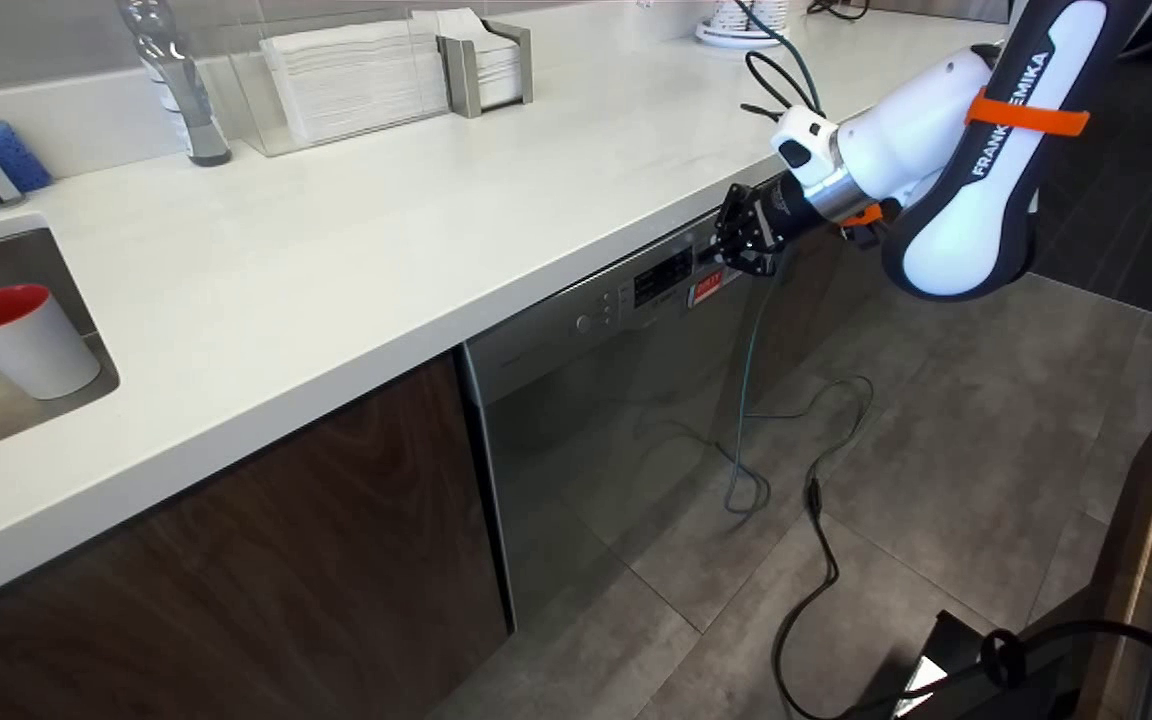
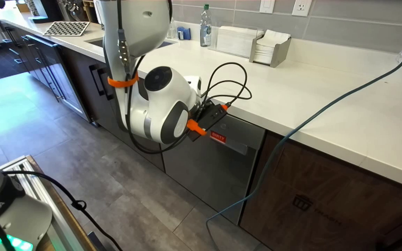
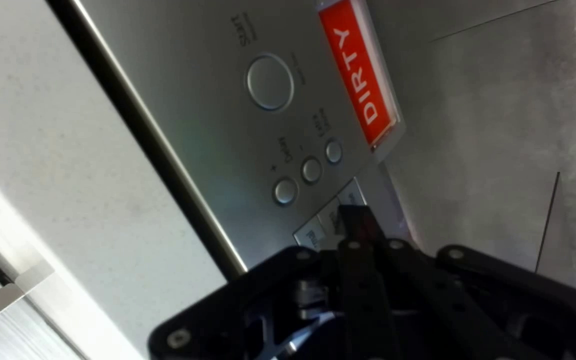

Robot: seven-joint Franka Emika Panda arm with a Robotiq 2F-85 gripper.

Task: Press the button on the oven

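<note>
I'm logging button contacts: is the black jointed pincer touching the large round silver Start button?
Apart. In the wrist view, three small round silver buttons and brushed-steel panel lie between the shut pincer and the Start button.

Red-lined white cup (image 1: 41, 350) in sink (image 1: 31, 262), napkins (image 1: 366, 80) on counter (image 1: 316, 270)

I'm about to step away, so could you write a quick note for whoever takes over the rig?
Gripper: looks shut, nothing seen in it; its tips are at the end of the dark display. Contact can't be told.
Appliance: built in under the counter, door shut; going by the DIRTY sign, probably a dishwasher.
Buttons: large Start button and three small buttons, all clear of the gripper in the wrist view.
Done: gripper is at the panel; no press can be confirmed.
Left: probably the press; check which button is meant.
</note>
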